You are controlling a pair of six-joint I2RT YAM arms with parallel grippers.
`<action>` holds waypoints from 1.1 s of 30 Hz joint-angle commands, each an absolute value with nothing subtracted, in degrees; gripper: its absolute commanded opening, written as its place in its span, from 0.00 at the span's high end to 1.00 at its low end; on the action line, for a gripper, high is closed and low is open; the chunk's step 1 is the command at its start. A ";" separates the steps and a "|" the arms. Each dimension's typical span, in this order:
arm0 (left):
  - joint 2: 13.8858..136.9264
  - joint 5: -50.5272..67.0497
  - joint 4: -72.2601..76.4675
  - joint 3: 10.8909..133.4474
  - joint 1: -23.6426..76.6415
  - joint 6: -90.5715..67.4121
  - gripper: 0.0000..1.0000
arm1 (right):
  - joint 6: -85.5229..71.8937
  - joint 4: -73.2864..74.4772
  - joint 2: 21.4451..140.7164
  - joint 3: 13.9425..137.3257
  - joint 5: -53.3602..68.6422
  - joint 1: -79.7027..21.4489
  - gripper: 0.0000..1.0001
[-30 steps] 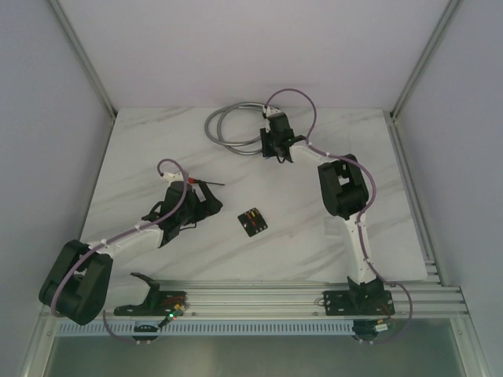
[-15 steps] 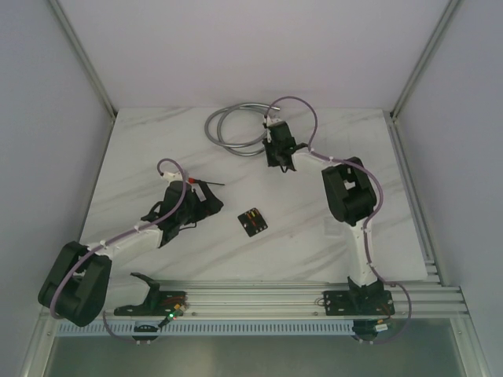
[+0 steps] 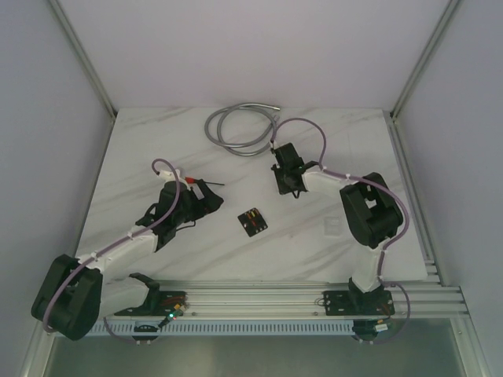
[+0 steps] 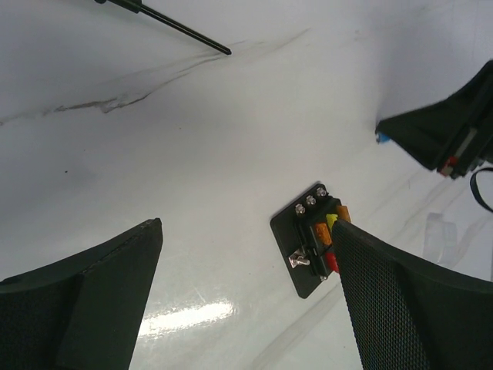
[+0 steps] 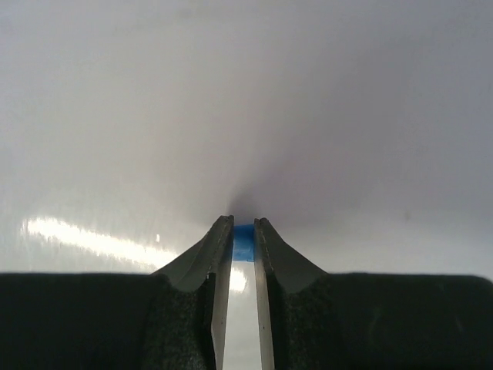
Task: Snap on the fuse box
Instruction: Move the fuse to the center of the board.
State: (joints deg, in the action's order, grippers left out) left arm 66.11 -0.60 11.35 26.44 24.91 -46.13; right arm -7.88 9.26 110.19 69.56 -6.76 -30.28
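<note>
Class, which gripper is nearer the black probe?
Left. The probe lies just beyond the open left gripper; the right gripper, pinching a blue piece, is well off to the probe's right.

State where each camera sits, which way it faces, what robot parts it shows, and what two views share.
Top external: above and behind the bases, looking down on the white marbled table; shows both arms, left gripper, right gripper, small black square fuse box.
Left wrist: on the left arm, angled down at the fuse box; own open fingers frame it.
Right wrist: on the right arm, facing the table; own fingers pinch a small blue piece.
Shared: top external and left wrist both show the fuse box.
</note>
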 commanded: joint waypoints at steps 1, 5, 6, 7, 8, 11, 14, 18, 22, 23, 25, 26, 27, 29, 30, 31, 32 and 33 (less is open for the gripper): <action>64.85 1.24 12.56 25.44 24.68 -46.84 0.00 | -12.04 21.13 107.85 64.84 -7.10 -32.01 0.77; 64.32 2.11 12.61 25.24 24.62 -47.17 0.00 | -12.92 23.98 105.34 64.74 -6.59 -32.23 0.74; 64.27 2.19 12.65 25.19 24.61 -47.17 0.00 | -12.81 24.40 104.93 64.97 -6.61 -32.22 0.73; 64.21 2.26 12.64 25.15 24.61 -47.25 0.00 | -12.59 24.69 104.55 65.22 -6.67 -32.24 0.73; 64.10 2.36 12.68 25.12 24.61 -47.29 0.00 | -12.31 24.77 104.32 65.48 -6.73 -32.23 0.71; 63.71 2.63 12.74 25.06 24.61 -47.34 0.00 | -12.32 25.32 103.59 66.58 -7.43 -32.26 0.69; 63.57 2.81 12.77 24.99 24.68 -47.29 0.00 | -13.75 25.51 103.42 67.37 -8.52 -32.25 0.65; 63.86 3.19 12.91 25.05 24.68 -47.29 0.00 | -14.63 25.19 104.35 67.50 -9.80 -32.49 0.61; 63.71 3.35 13.00 24.93 24.61 -47.26 0.00 | -14.71 25.60 105.44 67.52 -10.00 -33.19 0.58; 63.69 3.34 12.94 24.95 24.57 -47.29 0.00 | -14.68 26.10 105.46 67.50 -10.02 -33.37 0.58; 63.45 3.27 13.01 24.80 24.63 -47.29 0.00 | -14.68 27.17 105.18 67.14 -10.15 -33.57 0.57; 63.34 3.30 13.01 24.83 24.61 -47.29 0.00 | -14.68 27.69 104.86 66.75 -10.22 -33.58 0.57; 63.35 3.33 12.95 24.75 24.61 -47.32 0.00 | -14.66 28.15 104.35 66.34 -10.25 -33.65 0.57; 63.20 3.24 12.99 24.77 24.61 -47.22 0.00 | -14.68 29.03 103.26 65.45 -10.79 -33.58 0.56; 63.24 3.25 12.96 24.75 24.61 -47.20 0.00 | -14.74 29.44 102.76 65.07 -11.12 -33.58 0.56; 63.25 3.31 12.99 24.76 24.61 -47.22 0.00 | -14.83 29.78 102.17 64.70 -11.46 -33.59 0.56; 63.20 3.27 12.99 24.70 24.61 -47.20 0.00 | -14.85 30.27 101.79 64.25 -11.63 -33.59 0.56; 63.26 3.27 13.01 24.73 24.63 -47.26 0.00 | -14.85 30.46 101.46 64.10 -11.99 -33.64 0.55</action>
State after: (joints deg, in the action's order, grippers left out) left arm 64.01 2.79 11.60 25.36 24.91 -46.92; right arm -13.96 26.13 103.85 65.89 -9.69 -33.39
